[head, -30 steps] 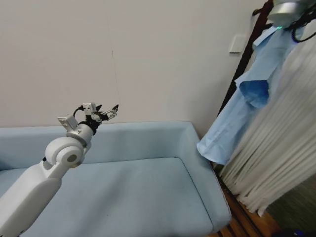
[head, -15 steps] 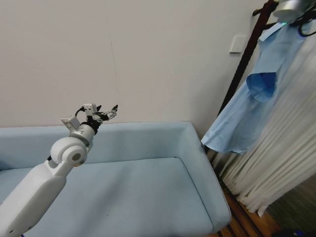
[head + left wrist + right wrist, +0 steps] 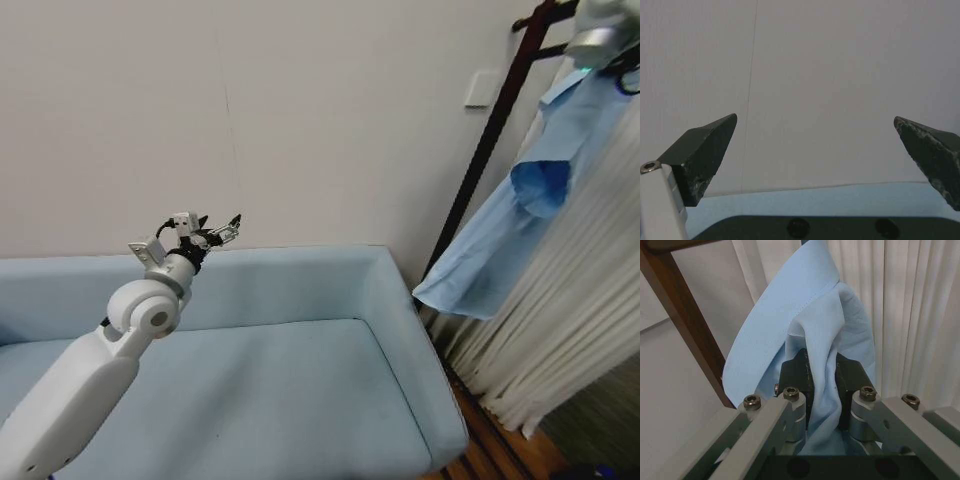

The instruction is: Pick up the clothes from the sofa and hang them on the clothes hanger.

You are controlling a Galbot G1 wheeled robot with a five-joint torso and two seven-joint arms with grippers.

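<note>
shirt (image 3: 497, 245) light, limp, best held by collar (image 3: 775, 320) | right gripper (image 3: 822, 385) pinches collar at rack (image 3: 478, 165) | left gripper (image 3: 215, 232) spread above sofa (image 3: 300, 390)

Left gripper (image 3: 222, 231) juts forward, fingers spread wide; right gripper (image 3: 824, 382), raised high, pinches the shirt (image 3: 785, 320).

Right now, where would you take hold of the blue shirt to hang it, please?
Probably just under the collar, from the side, as the right gripper pinches it: the folded band is doubled, and the shirt hangs freely beside the stand.
</note>
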